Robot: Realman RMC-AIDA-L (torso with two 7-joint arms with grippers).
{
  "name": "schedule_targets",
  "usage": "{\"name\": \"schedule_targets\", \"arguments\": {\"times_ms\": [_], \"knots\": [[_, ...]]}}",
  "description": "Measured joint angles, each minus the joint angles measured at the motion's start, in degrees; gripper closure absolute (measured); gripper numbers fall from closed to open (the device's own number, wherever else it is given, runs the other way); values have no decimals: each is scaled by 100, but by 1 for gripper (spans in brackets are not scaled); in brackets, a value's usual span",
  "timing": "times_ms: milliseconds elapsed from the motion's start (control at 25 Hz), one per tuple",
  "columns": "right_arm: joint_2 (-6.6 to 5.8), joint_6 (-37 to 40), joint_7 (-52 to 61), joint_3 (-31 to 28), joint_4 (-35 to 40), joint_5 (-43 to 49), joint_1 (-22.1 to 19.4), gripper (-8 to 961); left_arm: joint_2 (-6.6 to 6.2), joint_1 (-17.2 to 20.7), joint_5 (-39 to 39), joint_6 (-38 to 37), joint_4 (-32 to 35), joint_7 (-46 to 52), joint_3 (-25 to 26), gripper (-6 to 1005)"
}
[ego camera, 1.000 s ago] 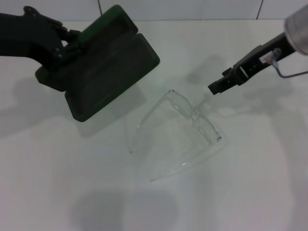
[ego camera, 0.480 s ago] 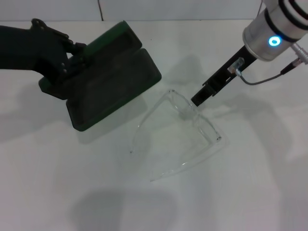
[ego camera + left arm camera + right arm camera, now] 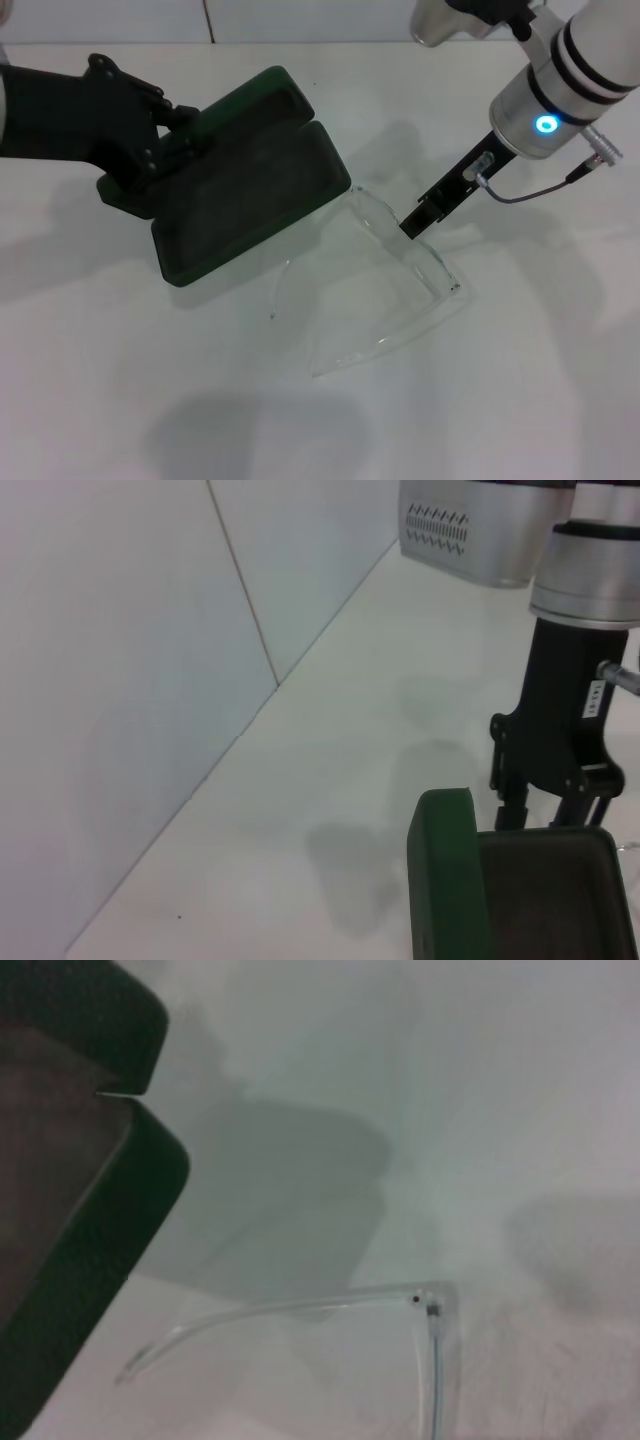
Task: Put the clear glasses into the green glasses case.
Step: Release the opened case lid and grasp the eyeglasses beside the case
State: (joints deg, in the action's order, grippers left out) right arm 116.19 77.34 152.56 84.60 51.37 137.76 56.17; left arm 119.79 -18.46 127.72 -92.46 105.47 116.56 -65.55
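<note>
The green glasses case (image 3: 250, 175) is held open above the table with its dark lining up, and my left gripper (image 3: 165, 135) is shut on its far left edge. Its right corner hangs well above the clear glasses (image 3: 390, 285), which lie on the white table with their arms spread toward me. My right gripper (image 3: 413, 222) comes down from the right to just above the bridge of the glasses, fingers slightly apart. The left wrist view shows the case rim (image 3: 445, 880) and, beyond it, the right gripper (image 3: 540, 810). In the right wrist view I see the case corner (image 3: 110, 1220) and one clear arm (image 3: 300, 1305).
The white table (image 3: 520, 400) runs to a tiled wall (image 3: 300, 15) at the back. The same wall (image 3: 130, 680) fills one side of the left wrist view. The right arm's grey cable (image 3: 540, 190) loops out beside its wrist.
My left gripper has carried the open case to the right, to above the edge of the glasses. The right gripper has swung in from the right and come down to just above the bridge of the glasses.
</note>
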Motion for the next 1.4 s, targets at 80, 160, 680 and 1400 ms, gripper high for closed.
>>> {"name": "schedule_targets", "arguments": {"times_ms": [80,160,680,1400], "knots": [[0,-60,-23,11,-37,-11,0,511,0,0,0,0,-20,-1,-7,794],[0,-86,-57,15,-73,-58,0,516,0,-16,5,1,-71,-16,-8,794],[-1,-326,-237,204,-386,-434,109,549,-6,-25,48,125,-252,-120,-19,795],[0,-788,-234,774,-861,-678,213,593,-9,67,51,132,-255,-125,-19,795]]}}
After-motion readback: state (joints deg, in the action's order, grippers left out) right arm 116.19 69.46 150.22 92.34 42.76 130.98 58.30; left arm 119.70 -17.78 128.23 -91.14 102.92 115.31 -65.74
